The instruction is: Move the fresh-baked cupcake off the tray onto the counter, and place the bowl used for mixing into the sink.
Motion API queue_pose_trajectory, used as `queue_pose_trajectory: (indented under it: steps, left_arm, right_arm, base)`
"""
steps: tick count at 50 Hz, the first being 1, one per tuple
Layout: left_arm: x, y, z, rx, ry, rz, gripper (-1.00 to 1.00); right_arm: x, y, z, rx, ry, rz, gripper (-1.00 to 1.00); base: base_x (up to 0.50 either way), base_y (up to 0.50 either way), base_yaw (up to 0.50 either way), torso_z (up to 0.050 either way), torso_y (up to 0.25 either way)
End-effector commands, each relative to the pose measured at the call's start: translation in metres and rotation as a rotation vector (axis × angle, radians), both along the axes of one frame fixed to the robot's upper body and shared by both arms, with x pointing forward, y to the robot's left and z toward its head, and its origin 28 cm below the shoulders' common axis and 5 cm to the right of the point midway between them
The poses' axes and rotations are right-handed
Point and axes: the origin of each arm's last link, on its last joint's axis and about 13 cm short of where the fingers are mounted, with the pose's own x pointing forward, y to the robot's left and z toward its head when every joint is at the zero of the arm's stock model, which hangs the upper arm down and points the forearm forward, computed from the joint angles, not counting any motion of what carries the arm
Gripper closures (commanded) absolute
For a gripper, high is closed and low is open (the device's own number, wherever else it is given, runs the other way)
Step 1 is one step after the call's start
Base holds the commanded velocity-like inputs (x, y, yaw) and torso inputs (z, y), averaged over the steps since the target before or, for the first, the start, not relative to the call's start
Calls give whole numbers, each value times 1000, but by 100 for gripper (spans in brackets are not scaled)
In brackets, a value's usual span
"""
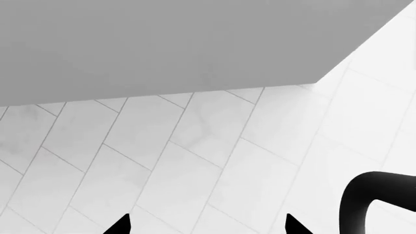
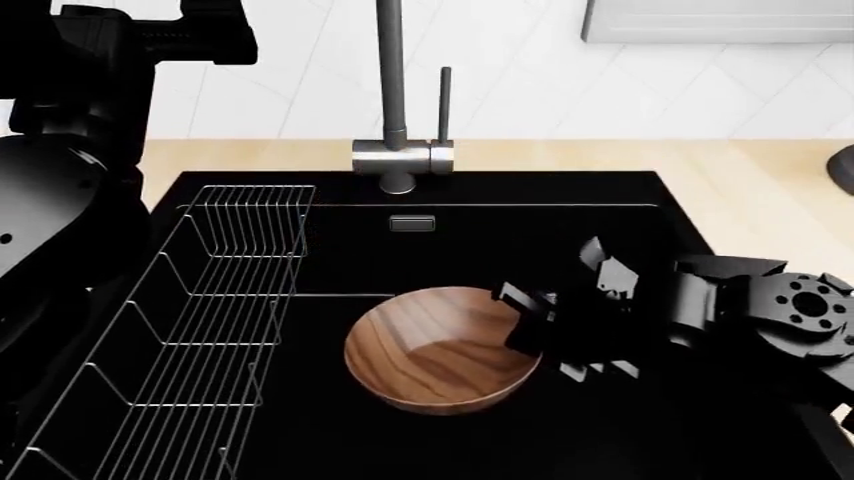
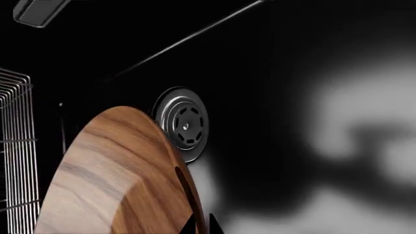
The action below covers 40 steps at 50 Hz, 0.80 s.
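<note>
The dark-brown wooden bowl (image 2: 434, 352) is inside the black sink (image 2: 534, 240), slightly tilted. My right gripper (image 2: 531, 322) is shut on its right rim. In the right wrist view the bowl (image 3: 110, 175) fills the near side, and its thin rim runs between the two fingertips of the right gripper (image 3: 201, 227). I cannot tell whether the bowl touches the sink floor. My left gripper (image 1: 208, 225) is open and empty, raised high and facing white wall tiles. The beige counter (image 2: 747, 190) borders the sink. The cupcake and the tray are out of view.
A grey faucet (image 2: 390, 90) rises behind the basin. A wire dish rack (image 2: 200, 320) lines the sink's left side. The steel drain (image 3: 185, 126) lies beyond the bowl. A dark object (image 2: 843, 170) sits on the counter at the far right. My left arm (image 2: 80, 150) fills the upper left.
</note>
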Motion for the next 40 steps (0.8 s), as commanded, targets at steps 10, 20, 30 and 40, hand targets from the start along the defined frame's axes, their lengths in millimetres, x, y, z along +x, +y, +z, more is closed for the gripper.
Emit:
queue_pose_trajectory:
  steps: [10,20,30,40]
  left_arm:
    - [1,0,-1,-1,0,1,-100]
    - [0,0,-1,0,0,0,-100]
    - [-1,0,2,2,-6,1,-100]
    - [0,0,2,2,-8,2,-100]
  right_arm:
    - [7,0,-27,-87,173,-11,100]
    - [3,0,-34,-88,195,-7,100]
    - [2,1,-34,-95,201,-1,100]
    - [1,1,-34,-98,202,-1,100]
  base:
    - [0,0,0,0,0]
    - [0,0,0,0,0]
    - [0,0,0,0,0]
    - [0,0,0,0,0]
